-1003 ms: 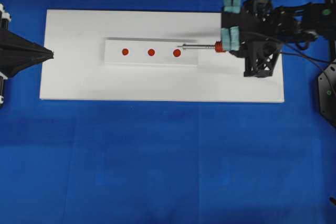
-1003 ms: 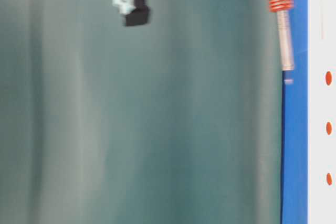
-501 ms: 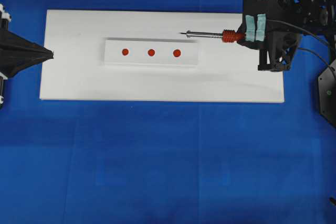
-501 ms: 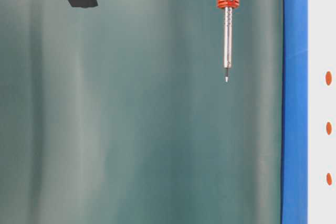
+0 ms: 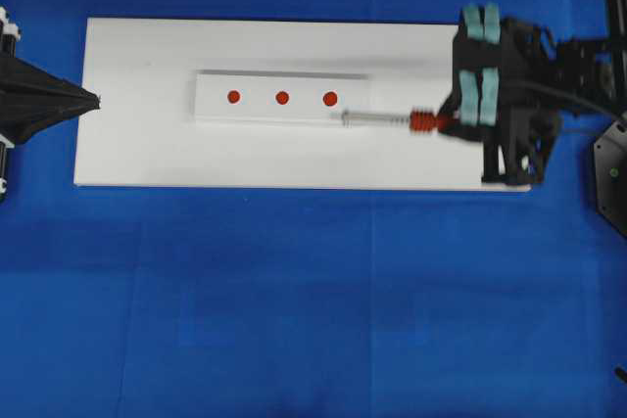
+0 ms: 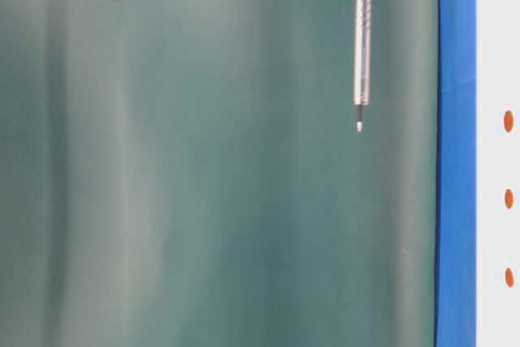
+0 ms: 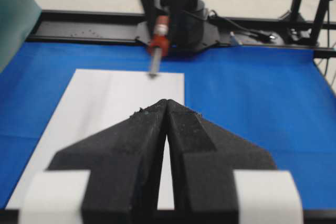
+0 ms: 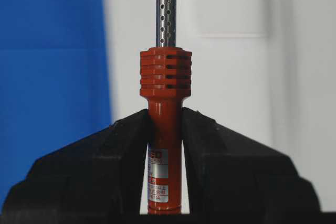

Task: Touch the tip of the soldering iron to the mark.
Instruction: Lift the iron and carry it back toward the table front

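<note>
- The right end effector [image 5: 453,122] is clamped on the soldering iron [image 5: 392,120] — its tip hangs in the air beside the raised strip [image 5: 282,98], short of the nearest red mark [image 5: 330,99].
- The tip was down by a mark earlier and has since been lifted away.
- The left end effector [image 7: 166,109] rests closed, holding nothing.
- The overhead view blurs the tip.

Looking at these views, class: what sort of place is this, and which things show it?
Probably a robotics lab test bench: a blue-covered table, a white board bearing three red marks, and the right end effector gripping a soldering iron.
</note>
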Action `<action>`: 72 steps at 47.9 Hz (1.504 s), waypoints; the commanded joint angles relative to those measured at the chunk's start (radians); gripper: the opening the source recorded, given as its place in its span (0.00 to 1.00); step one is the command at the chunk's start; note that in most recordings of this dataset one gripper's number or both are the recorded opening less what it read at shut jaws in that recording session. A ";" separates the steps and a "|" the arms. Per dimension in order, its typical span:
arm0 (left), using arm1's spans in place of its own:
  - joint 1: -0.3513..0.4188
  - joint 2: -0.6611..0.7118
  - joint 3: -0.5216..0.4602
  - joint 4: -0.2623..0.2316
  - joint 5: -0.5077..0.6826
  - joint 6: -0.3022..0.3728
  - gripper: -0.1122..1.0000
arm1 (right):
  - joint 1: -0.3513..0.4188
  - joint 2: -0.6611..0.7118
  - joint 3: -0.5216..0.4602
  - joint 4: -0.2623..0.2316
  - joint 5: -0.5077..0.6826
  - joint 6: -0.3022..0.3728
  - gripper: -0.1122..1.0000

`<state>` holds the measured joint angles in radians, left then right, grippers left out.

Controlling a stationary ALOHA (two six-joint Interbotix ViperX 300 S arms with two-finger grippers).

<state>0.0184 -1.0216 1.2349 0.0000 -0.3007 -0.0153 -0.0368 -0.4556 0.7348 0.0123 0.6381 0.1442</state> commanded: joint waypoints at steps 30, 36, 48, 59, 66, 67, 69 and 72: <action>0.002 0.005 -0.012 0.000 -0.012 -0.002 0.10 | 0.449 0.164 -0.094 -0.373 0.003 0.644 0.16; 0.000 0.005 -0.012 0.000 -0.012 -0.003 0.10 | 0.446 0.189 -0.115 -0.405 0.017 0.653 0.16; 0.002 0.005 -0.012 0.002 -0.011 -0.009 0.10 | 0.408 0.325 -0.242 -0.434 0.015 0.652 0.16; 0.002 0.003 -0.012 0.000 -0.012 -0.009 0.10 | 0.387 0.485 -0.410 -0.445 0.014 0.637 0.16; 0.002 0.000 -0.012 0.000 -0.011 -0.009 0.10 | 0.383 0.548 -0.494 -0.445 0.012 0.612 0.16; 0.002 0.000 -0.012 0.000 -0.011 -0.009 0.10 | 0.383 0.554 -0.499 -0.445 0.012 0.611 0.16; 0.002 0.000 -0.012 0.002 -0.012 -0.009 0.10 | 0.380 0.561 -0.508 -0.445 0.012 0.609 0.16; 0.000 0.000 -0.012 0.002 -0.011 -0.009 0.10 | 0.374 0.571 -0.512 -0.445 0.012 0.611 0.16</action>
<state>0.0184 -1.0247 1.2349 0.0000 -0.3007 -0.0245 0.3482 0.1227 0.2531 -0.4280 0.6565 0.7532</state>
